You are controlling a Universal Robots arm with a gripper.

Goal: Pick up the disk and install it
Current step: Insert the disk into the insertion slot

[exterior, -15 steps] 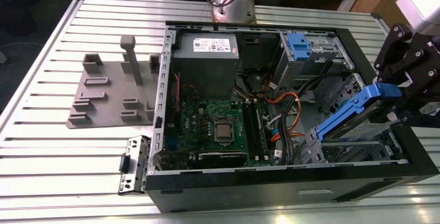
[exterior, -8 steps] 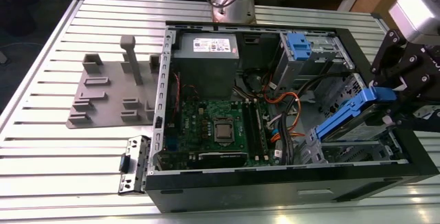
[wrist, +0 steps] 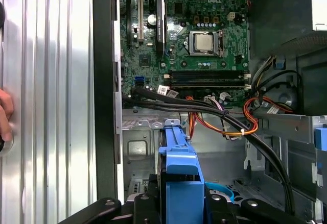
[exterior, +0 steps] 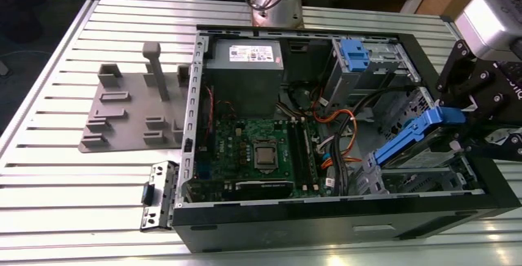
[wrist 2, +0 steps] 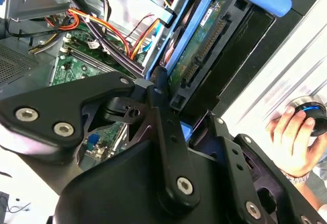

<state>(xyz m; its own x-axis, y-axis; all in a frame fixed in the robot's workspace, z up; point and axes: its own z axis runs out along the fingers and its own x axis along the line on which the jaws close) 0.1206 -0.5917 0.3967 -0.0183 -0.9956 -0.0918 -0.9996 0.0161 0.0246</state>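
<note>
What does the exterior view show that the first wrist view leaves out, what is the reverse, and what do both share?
Exterior view: a grey tray and a black bracket on the slatted table. First wrist view: a person's fingers over that table. Both: the green circuit board in the open computer case, and the blue-framed disk.

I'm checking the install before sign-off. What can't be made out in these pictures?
Label of the disk: faces away in the second wrist view, which shows its underside.
Inside of the bay: covered by the disk and gripper in the exterior view.
Round thing in the hand: cut off by the second wrist view's edge.
</note>
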